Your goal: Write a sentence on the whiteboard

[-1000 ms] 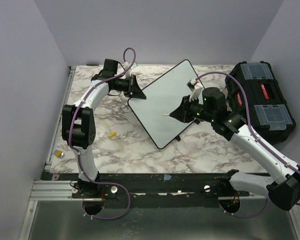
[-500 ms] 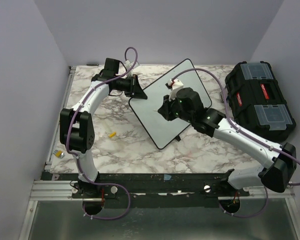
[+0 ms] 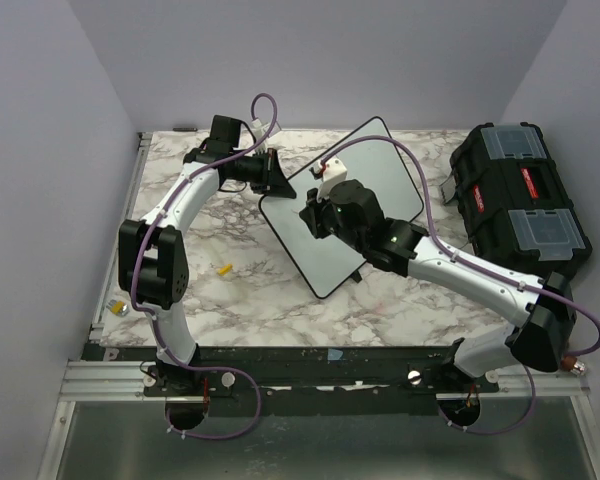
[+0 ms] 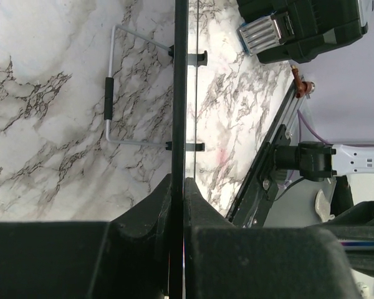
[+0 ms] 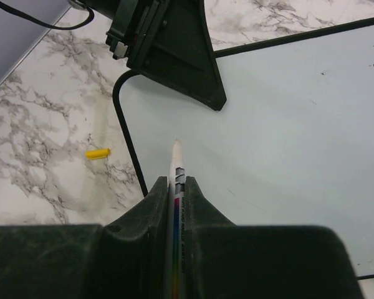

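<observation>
Whiteboard (image 3: pixel 385 175): L gripper (image 4: pixel 178 184) is clamping its edge; R gripper (image 5: pixel 176 185) is gripping marker (image 5: pixel 176 159), tip over board's corner.

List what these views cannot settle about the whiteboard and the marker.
Writing: the right arm covers the middle of the whiteboard in the top view; the right wrist view shows only a bare part.
Contact: the right wrist view looks along the marker, so touching or hovering is unclear.
Board face: edge-on in the left wrist view.
Small object by the left edge of the table: too small in the top view.
</observation>
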{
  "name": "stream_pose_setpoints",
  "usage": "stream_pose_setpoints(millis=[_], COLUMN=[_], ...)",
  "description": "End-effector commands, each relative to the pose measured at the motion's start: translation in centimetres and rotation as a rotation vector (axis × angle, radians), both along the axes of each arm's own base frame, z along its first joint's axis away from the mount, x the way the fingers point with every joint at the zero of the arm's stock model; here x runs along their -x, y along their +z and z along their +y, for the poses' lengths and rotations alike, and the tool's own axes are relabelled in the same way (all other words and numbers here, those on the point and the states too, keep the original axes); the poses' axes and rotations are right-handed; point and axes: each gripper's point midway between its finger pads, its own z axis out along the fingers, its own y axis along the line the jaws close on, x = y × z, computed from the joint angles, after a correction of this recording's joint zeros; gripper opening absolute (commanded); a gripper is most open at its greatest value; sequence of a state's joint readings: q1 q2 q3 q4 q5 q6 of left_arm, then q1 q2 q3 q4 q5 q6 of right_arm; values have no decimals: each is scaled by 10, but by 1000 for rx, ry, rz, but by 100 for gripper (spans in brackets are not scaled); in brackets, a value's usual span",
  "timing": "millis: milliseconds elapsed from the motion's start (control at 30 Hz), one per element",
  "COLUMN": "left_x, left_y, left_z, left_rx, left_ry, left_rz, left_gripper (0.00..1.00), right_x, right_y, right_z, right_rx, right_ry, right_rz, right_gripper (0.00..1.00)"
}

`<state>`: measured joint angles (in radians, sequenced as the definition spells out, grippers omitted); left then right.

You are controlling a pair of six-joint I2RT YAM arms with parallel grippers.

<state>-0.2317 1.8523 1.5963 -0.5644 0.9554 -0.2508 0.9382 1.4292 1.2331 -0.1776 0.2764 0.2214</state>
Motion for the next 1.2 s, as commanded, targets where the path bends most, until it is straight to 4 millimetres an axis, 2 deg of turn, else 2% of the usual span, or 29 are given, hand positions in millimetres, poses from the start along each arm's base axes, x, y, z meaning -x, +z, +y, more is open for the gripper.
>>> stream_pose_setpoints(millis=[0, 333, 533, 800, 1167], left_x=[0, 3, 5, 6, 8], left_y=[23, 27, 29, 31, 34], left_z=[0, -4, -5, -7, -8], left_rx=[-17, -25, -25, -31, -31], left_ry=[7, 4, 0, -2, -9], left_rz=[-123, -135, -140, -148, -158], left_gripper=[0, 0, 0, 0, 0], right_x=[-7, -11, -13, -16, -25], right_y=[15, 4, -3, -21, -31], right_z=[11, 28, 31, 26, 12], right_rx=[-28, -21, -10, 18, 59], right_ry=[-22, -8, -9, -48, -135], right_rz=[-55, -37, -30, -15, -23], right_gripper=[1, 1, 1, 1, 1])
